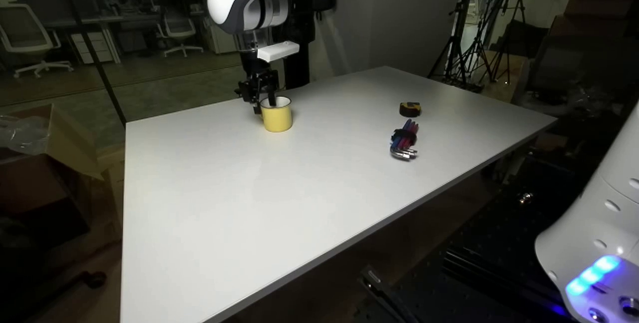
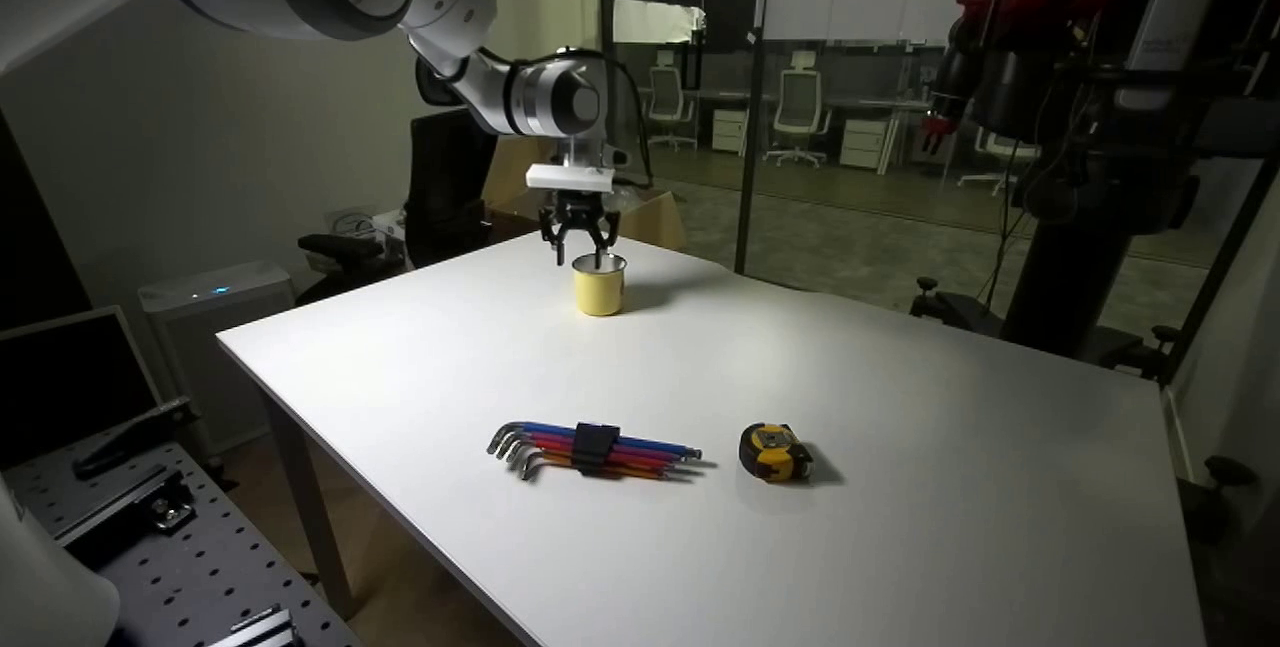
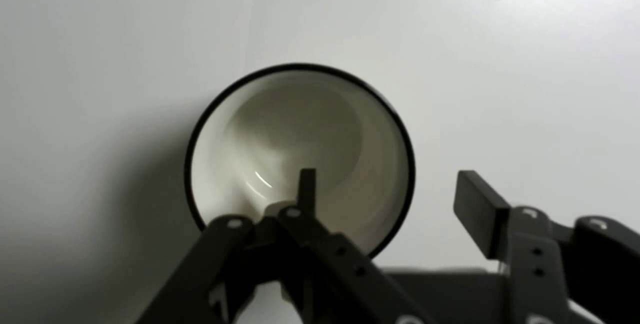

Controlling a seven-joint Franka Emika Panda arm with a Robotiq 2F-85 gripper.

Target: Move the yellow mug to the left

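1. The yellow mug (image 2: 599, 292) stands upright on the bench (image 2: 900, 547), near the far edge in both exterior views. It is short and round like a fat tube, smooth on the outside.
2. The wrist view looks down into the mug. Its rim is a thin black ring, and the inside is pale and shiny, with little bright streaks.
3. The gripper (image 3: 390, 184) points down at the mug with its two fingers (image 3: 479, 209) spread well apart. One finger is at the mouth of the mug — how deep it dips is hard to see. The other is outside, over the bench. A bit of the mug's wall is between them, with a gap on each side, so the gripper has hold of nothing.
4. The fingers are black, with blocky tips and small, round, shiny pins.
5. Above the gripper sits a white block (image 2: 570, 178), long and flat, on the smooth, rounded robot arm (image 2: 540, 99).
6. Well apart from the mug lies a hex key set (image 2: 595, 449): thin metal sticks with shiny bent ends and blue, red and orange coats, held by a black clip.
7. Near it is a tape measure (image 2: 775, 452) — chunky, black and yellow, with rounded corners.
8. The bench top is flat, pale and smooth, with long straight edges.
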